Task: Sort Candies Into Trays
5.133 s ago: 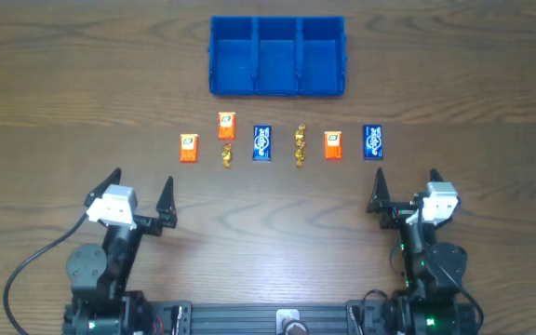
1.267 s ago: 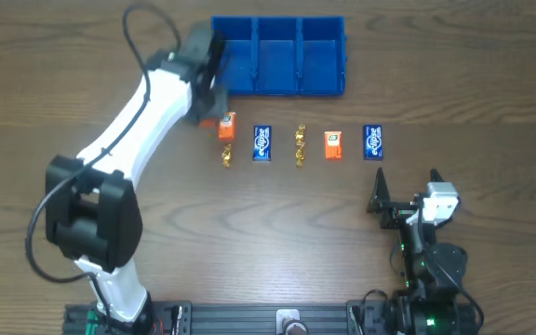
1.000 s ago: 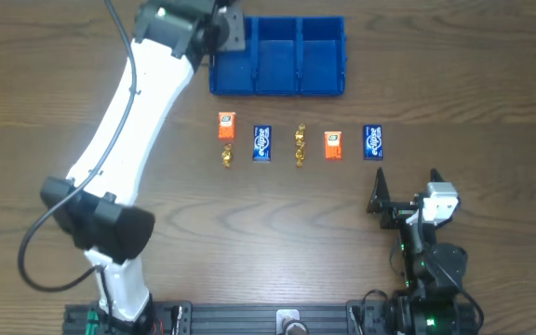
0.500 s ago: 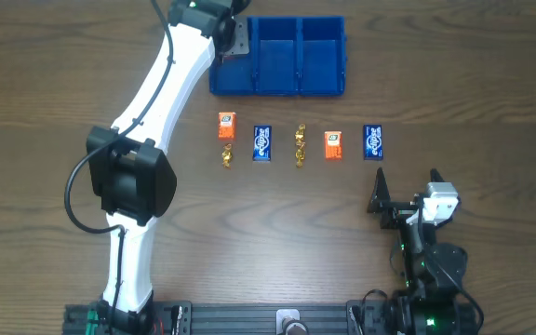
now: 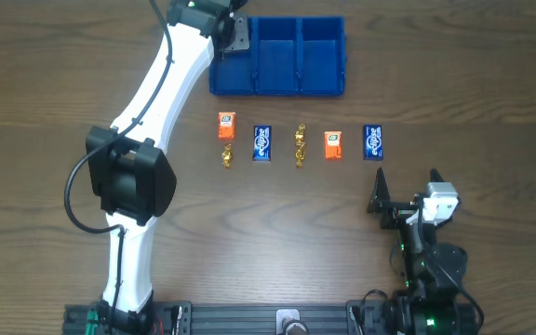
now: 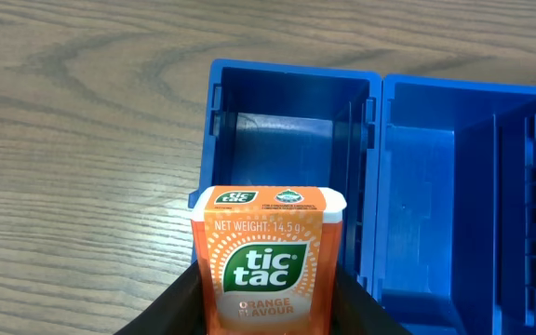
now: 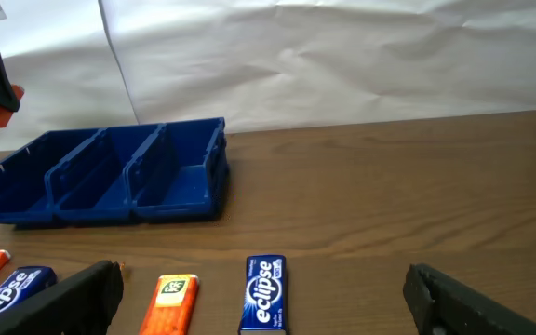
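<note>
A blue three-compartment tray (image 5: 277, 87) stands at the back of the table. My left gripper (image 5: 234, 33) hangs above the tray's left compartment (image 6: 277, 149), shut on an orange candy box (image 6: 270, 261) held upright. In a row on the wood lie another orange box (image 5: 226, 126), a gold candy (image 5: 227, 155), a blue pack (image 5: 261, 142), gold candies (image 5: 300, 147), a third orange box (image 5: 333, 144) and a second blue pack (image 5: 372, 141). My right gripper (image 5: 406, 186) rests open near its base, short of the row.
Bare wooden table surrounds the tray and the row. A white backdrop (image 7: 342, 56) rises behind the table's far edge. The left arm (image 5: 156, 102) stretches diagonally over the table's left side.
My left arm picked the leftmost orange box from the row and carried it up to the tray's left compartment. In the last half second it has held still. The right arm has not moved.
</note>
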Tool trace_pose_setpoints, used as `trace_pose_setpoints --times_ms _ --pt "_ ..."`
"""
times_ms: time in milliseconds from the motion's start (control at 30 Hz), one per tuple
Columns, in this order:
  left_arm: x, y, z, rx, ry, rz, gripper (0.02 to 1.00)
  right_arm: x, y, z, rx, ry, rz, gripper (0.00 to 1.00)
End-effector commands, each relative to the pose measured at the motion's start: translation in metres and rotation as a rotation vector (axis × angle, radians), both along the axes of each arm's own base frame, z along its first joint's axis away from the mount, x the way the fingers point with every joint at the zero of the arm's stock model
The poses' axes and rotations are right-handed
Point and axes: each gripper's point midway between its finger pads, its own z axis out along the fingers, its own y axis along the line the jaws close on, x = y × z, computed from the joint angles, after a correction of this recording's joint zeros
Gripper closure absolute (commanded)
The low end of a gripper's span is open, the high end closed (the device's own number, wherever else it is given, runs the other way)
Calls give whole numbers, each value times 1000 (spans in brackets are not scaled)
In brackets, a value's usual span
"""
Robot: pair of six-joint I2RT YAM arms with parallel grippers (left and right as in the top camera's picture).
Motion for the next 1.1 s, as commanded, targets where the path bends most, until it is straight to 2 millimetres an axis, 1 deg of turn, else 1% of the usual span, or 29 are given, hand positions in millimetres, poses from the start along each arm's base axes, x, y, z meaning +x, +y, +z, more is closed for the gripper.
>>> trace_pose_setpoints --times_ms 33,233,367,533,567,600,633,667,700,800,833,900,1000,1033,1100 --pt "3 3 2 12 -5 -20 713 0 0 -2 -6 3 0 3" --pt "-3 3 -2 14 23 -20 702 0 0 -2 -6 3 0 1" --pt "-4 2 -2 11 26 -24 621 0 0 -1 -6 3 0 3" --pt "-5 -2 -2 12 26 -31 610 0 0 -2 -6 3 0 1" --pt "-6 -2 -3 11 26 -31 546 0 0 -2 -6 3 0 3" --pt "-6 -3 -3 9 28 -33 437 0 0 -2 -6 3 0 1" --pt "-6 -3 -3 6 30 -35 255 0 0 -1 -6 3 0 1" --pt "-7 -4 -3 3 32 -37 215 0 0 -2 -6 3 0 1" --pt "-8 -5 -4 -1 37 -41 25 0 0 -2 -6 3 0 1" --pt "-11 -10 -3 -22 49 -55 18 0 0 -2 -6 3 0 1" --pt "-14 -11 0 -25 49 -52 18 0 0 -2 -6 3 0 3" --pt "-20 -15 13 -34 39 -57 18 0 0 -2 -6 3 0 1" --pt "-43 -24 41 -56 38 -53 18 0 0 -2 -6 3 0 1" --pt "-57 -27 49 -60 55 -49 18 0 0 -2 -6 3 0 3" --pt "-83 -30 57 -54 88 -40 18 0 0 -2 -6 3 0 1"
